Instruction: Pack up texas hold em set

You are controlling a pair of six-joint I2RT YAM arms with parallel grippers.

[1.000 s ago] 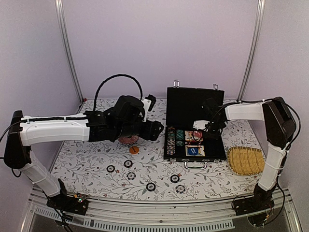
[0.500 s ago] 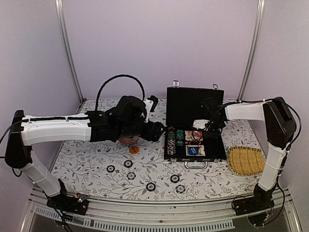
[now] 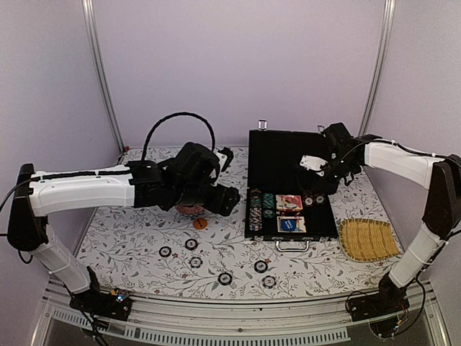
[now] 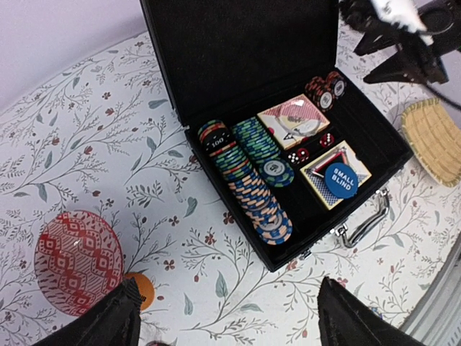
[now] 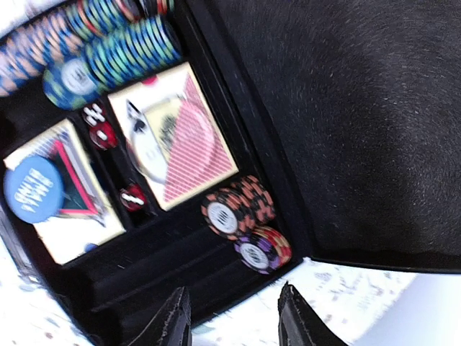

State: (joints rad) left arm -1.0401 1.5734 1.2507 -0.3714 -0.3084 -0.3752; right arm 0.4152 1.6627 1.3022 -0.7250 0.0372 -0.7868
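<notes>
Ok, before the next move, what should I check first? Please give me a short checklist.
1. Briefcase open, lid upright: ok.
2. Left end effector open and empty: ok.
3. Right end effector open and empty, above the case's right side: ok.
4. All chips packed: not ok; several loose chips lie on the table in front of the case.
5. Orange disc packed: not ok; it lies on the table beside the pink dome.
6. Free room in the case: ok; the right-hand grooves are mostly bare.
</notes>
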